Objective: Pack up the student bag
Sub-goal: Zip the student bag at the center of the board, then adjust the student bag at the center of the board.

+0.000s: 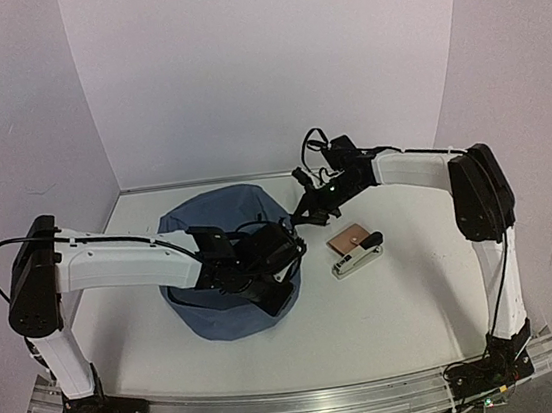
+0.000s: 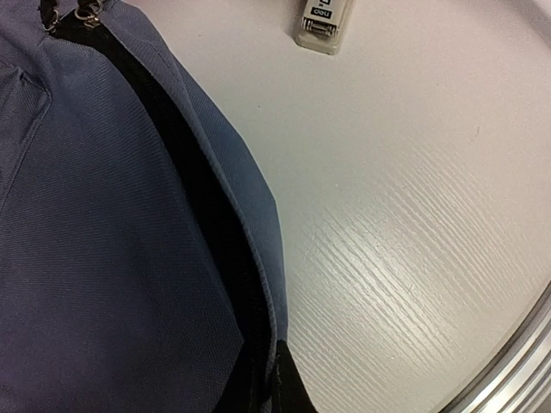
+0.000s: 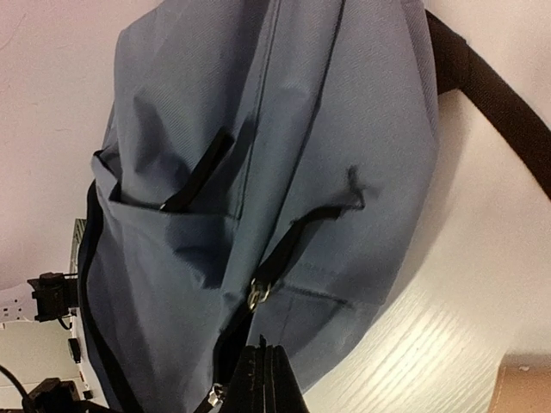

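Observation:
The slate-blue student bag point(image 1: 220, 284) lies left of the table's middle. My left gripper point(image 1: 284, 256) is at its right edge. In the left wrist view the bag point(image 2: 103, 241) fills the left side, and its dark zipper line runs down into my left gripper point(image 2: 280, 391), which is shut on the fabric rim there. My right gripper point(image 1: 307, 210) is at the bag's upper right. In the right wrist view my right gripper point(image 3: 267, 361) is shut, with nothing visible between its fingers. Its tips rest just below a metal zipper pull point(image 3: 257, 293) on the bag point(image 3: 258, 129).
A brown card point(image 1: 349, 240) and a small white and black device point(image 1: 355, 260) lie on the table right of the bag. The device point(image 2: 325, 21) also shows in the left wrist view. A black strap point(image 3: 499, 95) trails from the bag. White walls enclose the table.

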